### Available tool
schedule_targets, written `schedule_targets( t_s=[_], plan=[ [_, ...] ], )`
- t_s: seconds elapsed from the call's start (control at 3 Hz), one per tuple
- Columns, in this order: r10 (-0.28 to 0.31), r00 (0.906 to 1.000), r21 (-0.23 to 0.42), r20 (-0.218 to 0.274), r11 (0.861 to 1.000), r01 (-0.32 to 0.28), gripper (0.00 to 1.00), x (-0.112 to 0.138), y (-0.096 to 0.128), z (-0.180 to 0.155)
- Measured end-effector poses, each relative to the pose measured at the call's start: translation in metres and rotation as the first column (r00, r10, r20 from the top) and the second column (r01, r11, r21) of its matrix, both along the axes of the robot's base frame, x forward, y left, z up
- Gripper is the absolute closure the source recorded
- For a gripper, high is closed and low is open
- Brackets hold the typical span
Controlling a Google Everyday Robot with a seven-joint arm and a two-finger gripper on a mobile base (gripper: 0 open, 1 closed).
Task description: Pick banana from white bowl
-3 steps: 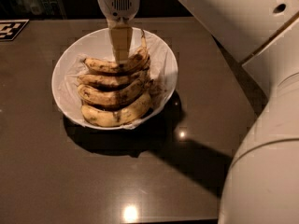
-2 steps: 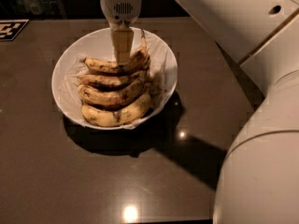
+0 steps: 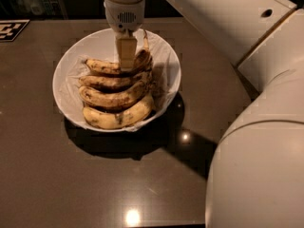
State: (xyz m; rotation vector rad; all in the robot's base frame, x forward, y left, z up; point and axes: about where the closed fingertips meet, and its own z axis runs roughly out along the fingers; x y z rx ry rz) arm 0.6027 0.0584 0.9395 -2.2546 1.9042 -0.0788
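The white bowl stands on the dark table and holds several bananas lying side by side. The banana, speckled yellow with a long thin stem rising at its right end, lies at the back of the row. My gripper hangs straight down from the arm above the bowl, its tip over the middle-right part of that banana and still a little above it. A plumper, paler banana lies at the front, with two browner bananas between.
The dark glossy table runs all around the bowl. A black-and-white marker tag lies at the back left. My white arm fills the right side of the view.
My gripper has come down a little towards the back banana and shifted slightly right. The bowl and bananas have not moved.
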Motion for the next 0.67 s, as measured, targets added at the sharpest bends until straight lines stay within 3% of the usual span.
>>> schedule_targets(
  t_s=[0.67],
  plan=[
    [-0.028, 0.998, -0.039, -0.056, 0.999, 0.026, 0.41, 0.005, -0.016, -0.032]
  ],
)
